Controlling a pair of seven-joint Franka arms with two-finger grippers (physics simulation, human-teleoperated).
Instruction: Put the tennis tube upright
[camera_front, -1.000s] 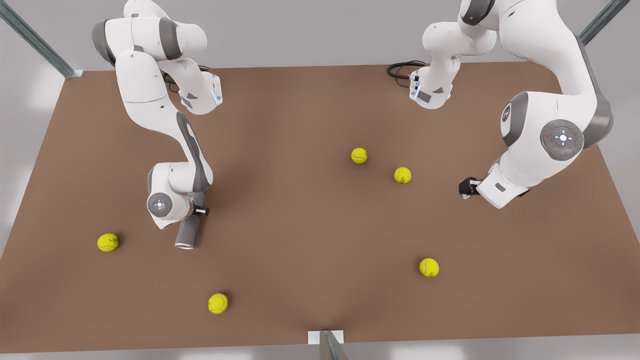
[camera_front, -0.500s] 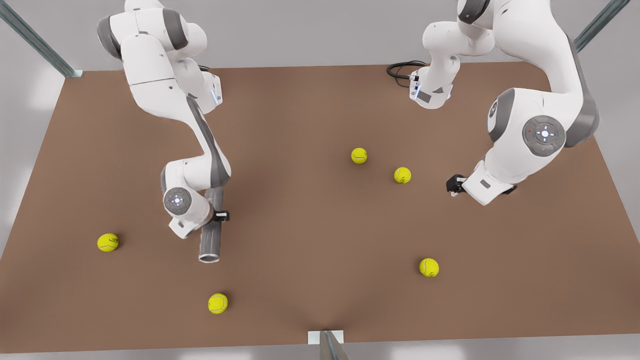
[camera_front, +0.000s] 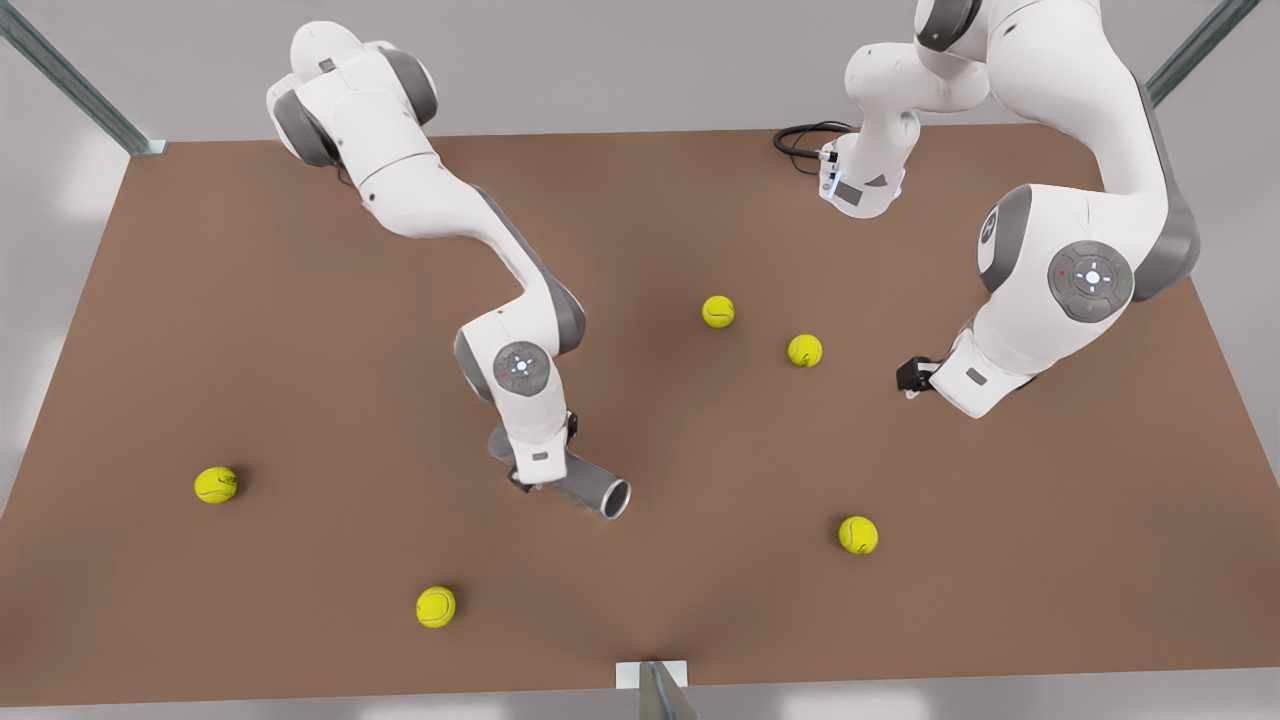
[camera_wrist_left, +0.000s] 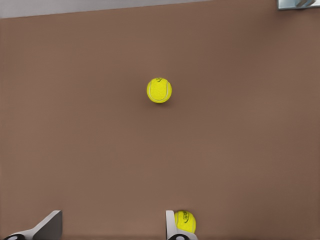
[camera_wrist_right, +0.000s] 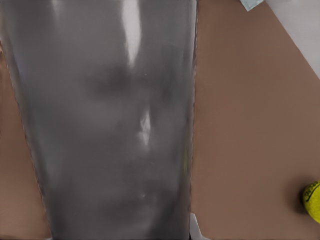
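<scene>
Tennis tube (camera_front: 590, 489), a slim grey speckled cylinder with a silvery rim, hangs tilted above the brown tabletop (camera_front: 250, 350) near its middle, open end toward the front view's right. The right gripper (camera_front: 540, 470) is clenched around its middle; its wrist view shows the grey wall (camera_wrist_right: 110, 125) close up. Farther off, at the front view's right, the left gripper (camera_front: 912, 377) waits above the table with fingers (camera_wrist_left: 47, 227) spread apart, close to a small yellow tennis ball (camera_front: 805, 350). Other balls lie scattered well apart.
</scene>
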